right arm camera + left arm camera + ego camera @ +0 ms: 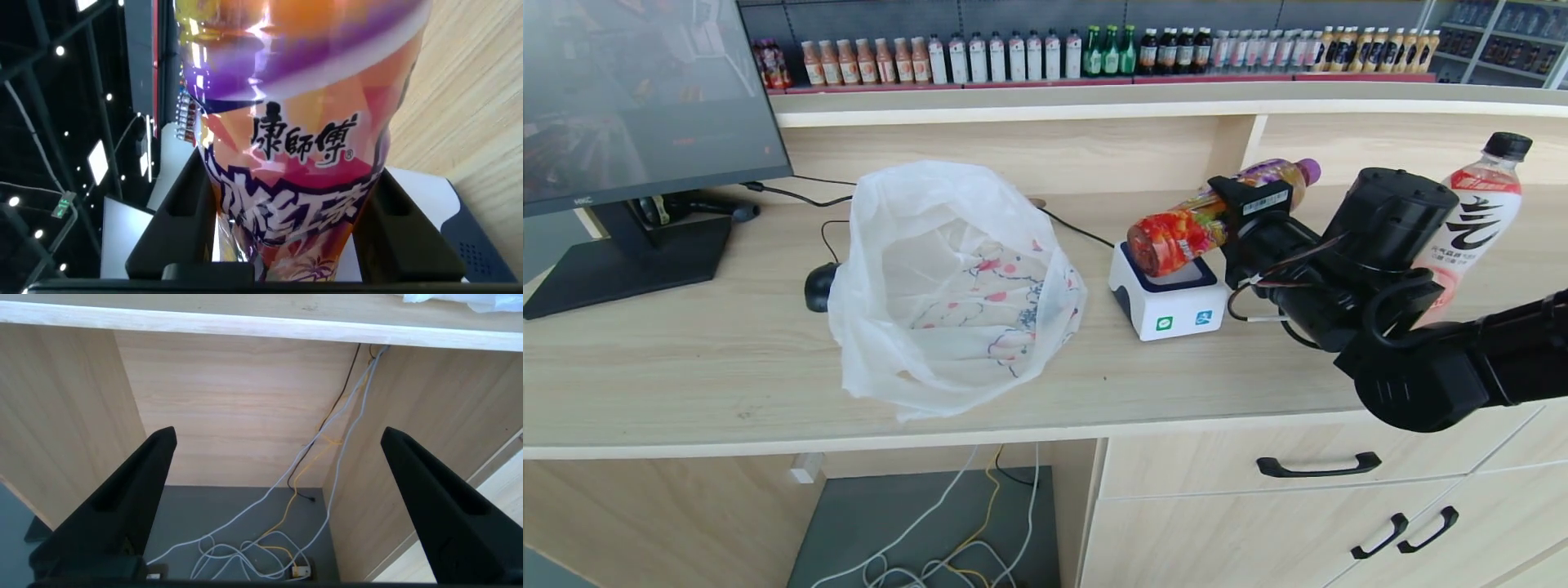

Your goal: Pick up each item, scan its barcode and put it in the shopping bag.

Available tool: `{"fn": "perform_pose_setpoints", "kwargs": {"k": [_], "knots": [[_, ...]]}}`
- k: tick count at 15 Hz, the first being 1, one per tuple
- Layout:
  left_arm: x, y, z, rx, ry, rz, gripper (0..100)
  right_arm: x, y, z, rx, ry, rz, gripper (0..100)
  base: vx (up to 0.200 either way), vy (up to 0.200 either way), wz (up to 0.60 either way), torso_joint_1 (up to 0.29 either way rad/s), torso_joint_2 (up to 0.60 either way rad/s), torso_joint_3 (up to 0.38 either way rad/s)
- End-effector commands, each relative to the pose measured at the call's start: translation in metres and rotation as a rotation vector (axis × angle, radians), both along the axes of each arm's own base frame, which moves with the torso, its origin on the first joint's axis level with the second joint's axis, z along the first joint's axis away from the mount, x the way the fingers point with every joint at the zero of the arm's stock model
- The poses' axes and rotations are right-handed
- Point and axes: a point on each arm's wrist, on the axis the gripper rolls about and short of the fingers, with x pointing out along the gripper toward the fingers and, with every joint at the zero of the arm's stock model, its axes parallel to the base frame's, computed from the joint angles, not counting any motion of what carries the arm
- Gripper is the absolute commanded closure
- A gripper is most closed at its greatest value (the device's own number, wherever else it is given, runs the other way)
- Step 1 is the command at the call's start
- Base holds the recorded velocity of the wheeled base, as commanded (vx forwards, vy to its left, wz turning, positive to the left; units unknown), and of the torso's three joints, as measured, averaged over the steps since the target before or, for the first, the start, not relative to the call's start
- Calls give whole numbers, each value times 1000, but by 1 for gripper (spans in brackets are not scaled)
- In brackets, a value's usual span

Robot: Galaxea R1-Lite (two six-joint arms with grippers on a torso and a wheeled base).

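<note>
My right gripper (1223, 222) is shut on an orange-and-purple drink bottle (1205, 220), held on its side with its base just above the white barcode scanner (1172, 306). In the right wrist view the bottle (298, 122) sits between the fingers (176, 224) over the scanner's glass (122, 163). A white plastic shopping bag (952, 282) stands open on the counter to the scanner's left. A pink-labelled bottle (1474, 220) stands upright behind my right arm. My left gripper (278, 514) hangs open below the counter, facing the cables.
A monitor (645, 98) on its stand occupies the counter's back left, with a black mouse (818, 286) beside the bag. Cables (327, 457) trail in the recess under the counter edge (245, 322). Drawers (1319, 465) lie below at right.
</note>
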Motion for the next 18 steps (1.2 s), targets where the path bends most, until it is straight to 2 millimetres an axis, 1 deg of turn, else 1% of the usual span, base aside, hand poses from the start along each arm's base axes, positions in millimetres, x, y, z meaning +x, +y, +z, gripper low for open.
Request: {"fn": "perform_pose_setpoints", "kwargs": {"k": [1,13,15,17,18], "knots": [[0,0,0,-1,-1,0,0,-1,0,1,1,-1,3,100,0,0,0,0,0,0],[0,0,0,0,-1,1,0,-2,0,1,11,1,7,100,0,0,0,0,0,0],[0,0,0,-1,-1,0,0,-3,0,4,14,-6,7,100,0,0,0,0,0,0],[0,0,0,0,-1,1,0,-5,4,6,13,-9,17,100,0,0,0,0,0,0],[0,0,0,0,-1,1,0,-4,3,11,17,-22,15,100,0,0,0,0,0,0]]}}
